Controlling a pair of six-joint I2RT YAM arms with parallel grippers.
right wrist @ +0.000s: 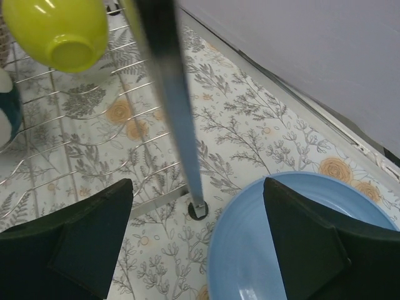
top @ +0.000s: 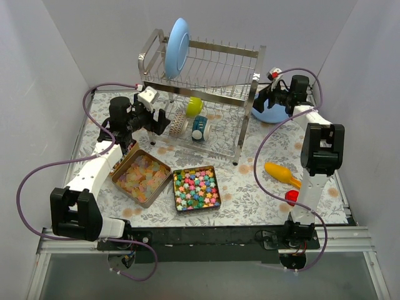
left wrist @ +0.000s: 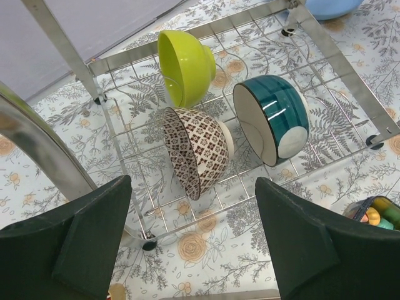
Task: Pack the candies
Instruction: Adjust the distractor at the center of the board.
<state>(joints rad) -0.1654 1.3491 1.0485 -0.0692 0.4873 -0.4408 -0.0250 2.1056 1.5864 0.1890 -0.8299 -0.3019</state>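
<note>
You are only beginning, I think: candies (top: 196,189) are lying in tins (top: 195,169); left gripper (left wrist: 194,187) and right gripper (right wrist: 197,187) are hovering, fingers (left wrist: 81,244) spread, empty.

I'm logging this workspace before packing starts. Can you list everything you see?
dish rack: 1, silver wire, back centre
plate: 1, light blue, upright on the rack's top tier
bowls: 3, lime bowl, brown-patterned bowl, teal bowl, rack's lower tier
dish: 1, blue, on the table right of the rack
pale candies: many, orange-pink, in the left tin
mixed candies: many, multicoloured, in the right tin
scoop: 1, orange-yellow, right side
lid: 1, red, beside the scoop
left gripper: open, empty, facing the bowls
right gripper: open, empty, by the dish
</note>
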